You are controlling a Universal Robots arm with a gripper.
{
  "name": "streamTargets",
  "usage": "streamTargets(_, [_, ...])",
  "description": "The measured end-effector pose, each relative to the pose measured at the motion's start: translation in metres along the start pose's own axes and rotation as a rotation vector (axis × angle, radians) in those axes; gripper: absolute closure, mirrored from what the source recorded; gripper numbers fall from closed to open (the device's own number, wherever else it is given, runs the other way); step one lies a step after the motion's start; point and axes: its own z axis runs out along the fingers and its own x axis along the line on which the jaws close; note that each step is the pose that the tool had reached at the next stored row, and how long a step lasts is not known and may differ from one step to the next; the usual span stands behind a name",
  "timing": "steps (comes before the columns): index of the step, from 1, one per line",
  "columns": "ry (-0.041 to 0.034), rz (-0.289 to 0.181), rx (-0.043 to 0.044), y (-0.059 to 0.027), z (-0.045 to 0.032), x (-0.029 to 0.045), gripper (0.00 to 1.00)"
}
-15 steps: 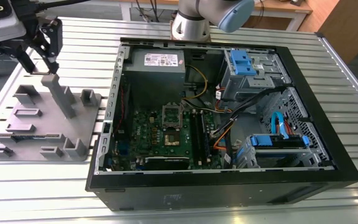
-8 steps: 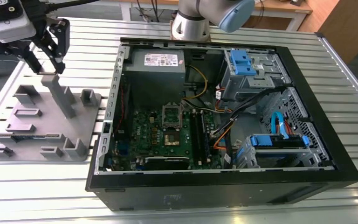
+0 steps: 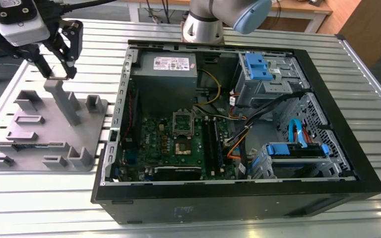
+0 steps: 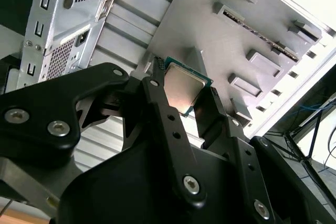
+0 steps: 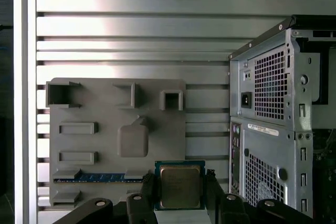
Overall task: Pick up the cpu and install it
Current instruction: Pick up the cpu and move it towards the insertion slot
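The cpu, a small square chip with a shiny metal top and a green edge, is clamped between my gripper's two black fingers. In the second wrist view the cpu sits between the same fingers. In the exterior view my gripper hangs above the tall post of the grey fixture plate, to the exterior view's left of the open computer case. The silver-framed socket lies on the green motherboard inside the case.
The grey fixture plate carries several raised blocks and a memory stick along one edge. The case's rear panel stands close beside it. Cables and blue drive brackets fill the case's far side. The slatted metal table surrounds everything.
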Motion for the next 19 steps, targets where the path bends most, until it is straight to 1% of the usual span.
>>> streamTargets(19, [0.0000, 0.000, 0.0000, 0.0007, 0.0015, -0.0339, 0.53])
